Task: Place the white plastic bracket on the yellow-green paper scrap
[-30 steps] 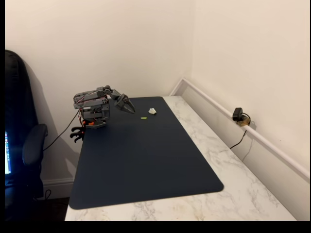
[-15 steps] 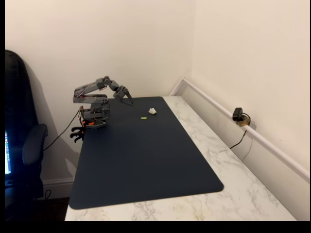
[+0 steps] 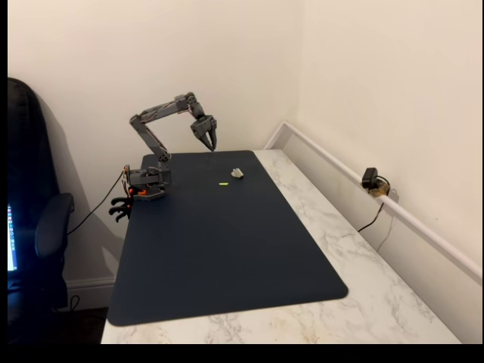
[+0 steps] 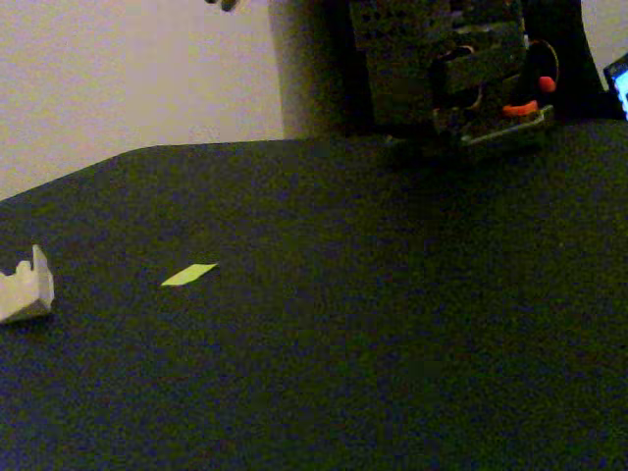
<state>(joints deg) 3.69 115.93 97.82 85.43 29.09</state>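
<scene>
The white plastic bracket (image 3: pixel 237 173) is lying on the dark mat (image 3: pixel 227 249) near its far edge, and the yellow-green paper scrap (image 3: pixel 224 184) is lying flat just beside it, toward the nearer side of the mat — the two are close but apart, not touching. In the low fixed view the bracket (image 4: pixel 25 287) is sitting at the left edge of the picture with the scrap (image 4: pixel 188 276) to its right, a strip of bare mat showing between them. So nothing of the placing is showing as done: the bracket is resting on the mat, not on the paper.

The arm is standing raised from its base (image 3: pixel 147 184) at the mat's far left corner, and the pincer (image 3: pixel 209 141) is hanging in the air above the mat's far edge, pointing downward, to the left of the bracket and well above it. It is carrying nothing visible; whether its fingers are parted or pressed together cannot be told at this distance.

Judging from this, the whole of the work is still remaining: coming down over the bracket, gripping it, carrying it the short way to the scrap and setting it down there. The bracket is tiny next to the pincer, so the grip is likely calling for careful aim.

The marble-patterned bench (image 3: pixel 355 249) is carrying the mat. No brand, label or writing is readable anywhere.
</scene>
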